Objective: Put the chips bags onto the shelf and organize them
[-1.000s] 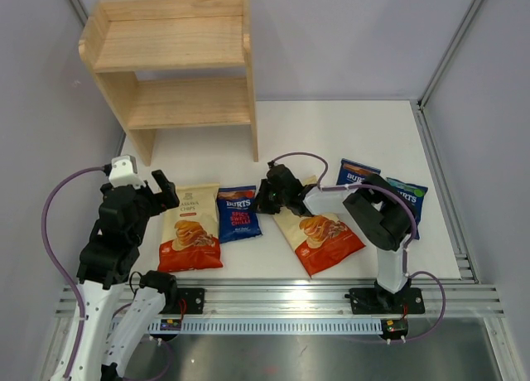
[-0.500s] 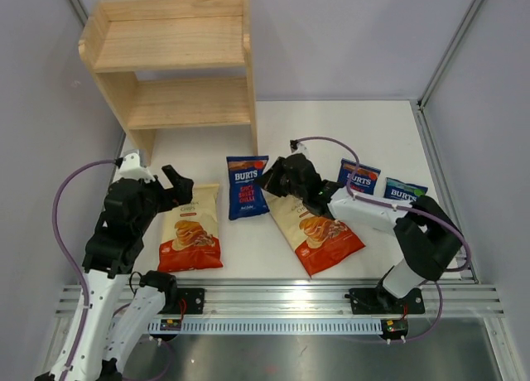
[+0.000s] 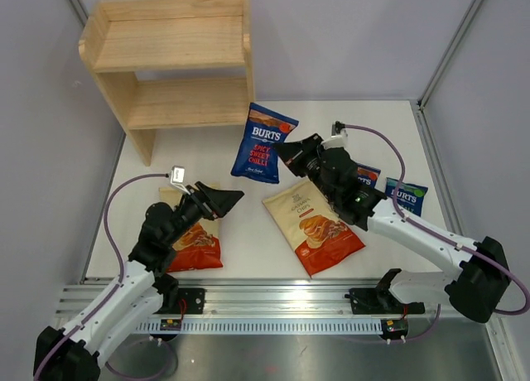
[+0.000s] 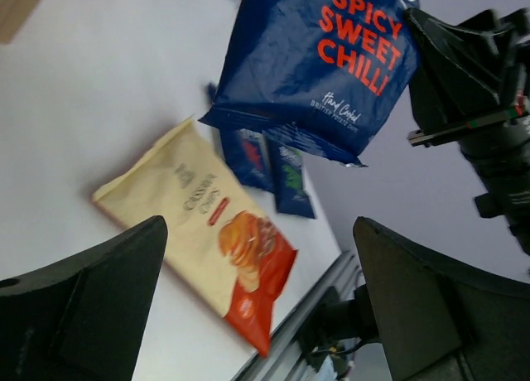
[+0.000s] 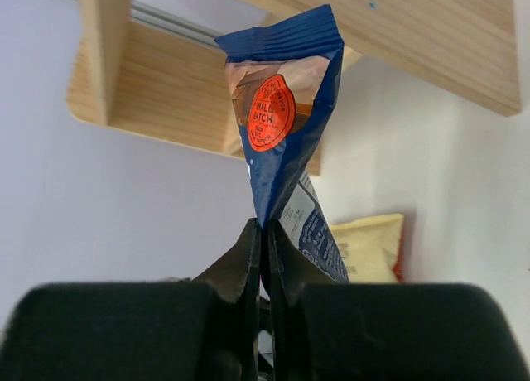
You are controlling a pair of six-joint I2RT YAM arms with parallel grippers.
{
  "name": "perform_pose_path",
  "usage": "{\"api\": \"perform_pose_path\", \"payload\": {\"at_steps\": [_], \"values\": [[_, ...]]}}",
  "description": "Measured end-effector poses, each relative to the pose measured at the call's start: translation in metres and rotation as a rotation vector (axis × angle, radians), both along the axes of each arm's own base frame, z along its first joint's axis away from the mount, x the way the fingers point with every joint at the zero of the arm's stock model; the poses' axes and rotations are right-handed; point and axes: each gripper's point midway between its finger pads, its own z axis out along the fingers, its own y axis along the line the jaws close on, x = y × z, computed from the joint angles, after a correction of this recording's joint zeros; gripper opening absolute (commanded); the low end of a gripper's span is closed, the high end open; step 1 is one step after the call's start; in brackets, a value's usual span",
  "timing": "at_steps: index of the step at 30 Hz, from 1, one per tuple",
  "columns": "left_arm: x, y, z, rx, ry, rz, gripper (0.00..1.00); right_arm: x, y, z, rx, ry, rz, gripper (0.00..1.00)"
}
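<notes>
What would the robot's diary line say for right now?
right gripper: shut on blue BURTS bag, in air near shelf | left gripper: open, empty | shelf: no bags yet

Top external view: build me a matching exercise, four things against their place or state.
Things:
1. Spicy Sweet Chilli Burts bag
2. left pincer
3. shelf
4. green-topped Burts bag

Places or states:
A. open, holding nothing
B. lying farthest right on the table
C. clamped in the right pincer, lifted off the table
D. standing at the far left corner

Pairs: 1-C, 2-A, 3-D, 4-B
</notes>
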Motion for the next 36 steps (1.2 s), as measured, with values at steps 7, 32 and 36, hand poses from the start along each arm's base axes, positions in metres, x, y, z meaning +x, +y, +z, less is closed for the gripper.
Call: {"api": "perform_pose_path", "payload": {"at_steps": [7,32,36], "values": [[0.005,-0.018,0.037,-0.2,-0.134,-0.025,0.99,-0.011,0.0,0.035,0.158,-0.041,0.035,0.0],[0.011,-0.017,0.12,-0.468,-0.412,0.04,0.47,-0.063,0.044,0.058,0.439,-0.047,0.211,0.0],[0.008,-0.013,0.125,-0.476,-0.418,0.053,0.3,-0.064,0.044,0.058,0.449,-0.053,0.201,0.0]]}}
